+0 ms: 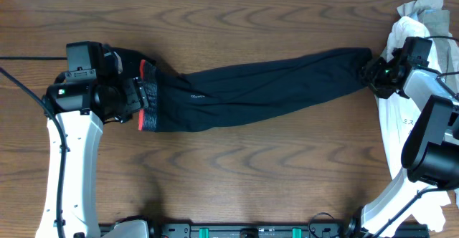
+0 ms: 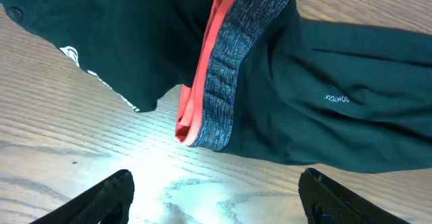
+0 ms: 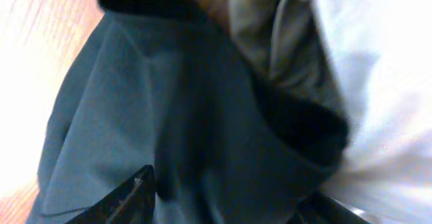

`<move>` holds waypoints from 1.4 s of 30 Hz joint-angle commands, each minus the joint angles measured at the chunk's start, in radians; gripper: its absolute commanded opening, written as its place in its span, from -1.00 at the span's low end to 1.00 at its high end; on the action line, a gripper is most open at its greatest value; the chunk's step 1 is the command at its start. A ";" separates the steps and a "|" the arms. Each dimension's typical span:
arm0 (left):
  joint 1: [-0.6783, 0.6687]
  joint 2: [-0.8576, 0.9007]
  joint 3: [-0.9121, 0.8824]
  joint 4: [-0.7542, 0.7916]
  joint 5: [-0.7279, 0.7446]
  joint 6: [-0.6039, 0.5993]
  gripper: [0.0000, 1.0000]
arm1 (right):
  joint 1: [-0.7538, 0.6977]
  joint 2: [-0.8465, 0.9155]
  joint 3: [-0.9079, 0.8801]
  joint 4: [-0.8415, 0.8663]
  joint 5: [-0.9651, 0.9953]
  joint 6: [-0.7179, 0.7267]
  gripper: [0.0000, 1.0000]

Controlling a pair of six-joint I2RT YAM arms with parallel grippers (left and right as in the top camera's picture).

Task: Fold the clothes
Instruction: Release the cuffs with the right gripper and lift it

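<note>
Dark navy trousers (image 1: 258, 87) lie stretched across the table, with the grey-and-red waistband (image 1: 147, 98) at the left and the leg ends at the right. My left gripper (image 1: 135, 100) is open at the waistband. In the left wrist view its fingers (image 2: 216, 200) are spread over bare wood just short of the waistband (image 2: 223, 82). My right gripper (image 1: 374, 74) is at the leg ends. In the right wrist view its fingers (image 3: 229, 207) are partly open with the dark trouser fabric (image 3: 169, 116) bunched between them.
A pile of white and beige clothes (image 1: 423, 23) lies at the right edge, under and behind the right arm, and shows in the right wrist view (image 3: 378, 62). The wooden table (image 1: 237, 173) is bare in front of the trousers.
</note>
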 commanded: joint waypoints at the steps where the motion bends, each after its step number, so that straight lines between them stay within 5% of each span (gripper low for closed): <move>1: 0.005 -0.008 0.023 -0.004 0.003 0.013 0.61 | 0.016 -0.002 0.003 -0.023 -0.034 -0.016 0.12; 8: 0.005 -0.008 0.023 -0.002 0.002 0.013 0.61 | -0.064 -0.098 0.003 -0.120 0.068 -0.106 0.20; 14: 0.005 -0.008 0.023 0.008 0.002 0.013 0.61 | -0.170 -0.091 0.003 -0.144 0.079 -0.146 -0.36; 18: 0.005 -0.008 0.023 0.007 0.002 0.013 0.61 | -0.219 -0.075 0.003 -0.126 0.123 -0.152 -0.51; 33: 0.005 -0.008 0.023 -0.012 0.003 0.013 0.61 | -0.393 -0.036 0.003 -0.167 0.329 -0.082 -0.63; 42: 0.005 -0.008 0.023 -0.020 0.003 0.013 0.61 | -0.455 -0.138 0.003 -0.166 0.105 -0.103 -0.65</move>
